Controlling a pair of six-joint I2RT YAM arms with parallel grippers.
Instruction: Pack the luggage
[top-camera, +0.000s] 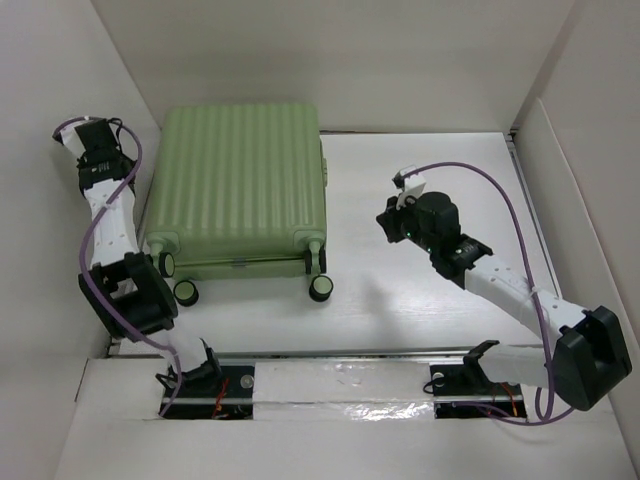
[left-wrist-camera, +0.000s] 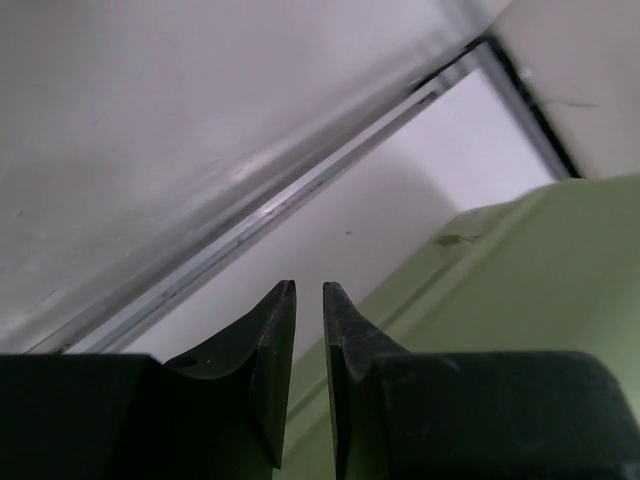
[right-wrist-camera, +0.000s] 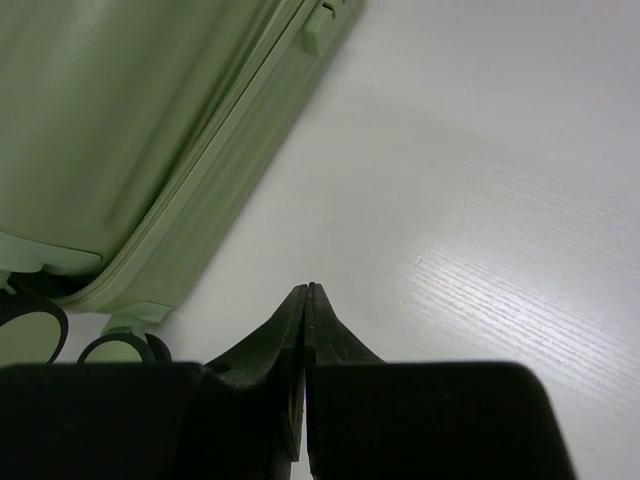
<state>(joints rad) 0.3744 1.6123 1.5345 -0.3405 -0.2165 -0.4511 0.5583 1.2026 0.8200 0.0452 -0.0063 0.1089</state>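
Note:
The luggage (top-camera: 240, 185) is a light-green ribbed suitcase lying flat and closed on the left half of the white table, wheels (top-camera: 321, 288) toward the arms. My left gripper (top-camera: 110, 140) hovers beside its far left edge. In the left wrist view its fingers (left-wrist-camera: 309, 287) stand open by a narrow gap with nothing between them, and the green shell (left-wrist-camera: 540, 270) lies to their right. My right gripper (top-camera: 384, 226) hangs over bare table to the right of the suitcase. Its fingers (right-wrist-camera: 308, 288) are shut and empty, with the suitcase side (right-wrist-camera: 120, 120) and a wheel (right-wrist-camera: 115, 348) to the left.
White walls enclose the table on the left, back and right (top-camera: 570, 170). A metal rail (left-wrist-camera: 300, 190) runs along the foot of the wall by the left gripper. A white ledge (top-camera: 350, 375) crosses the near edge above the arm bases. A small green tab (right-wrist-camera: 313, 35) sticks out of the suitcase's side.

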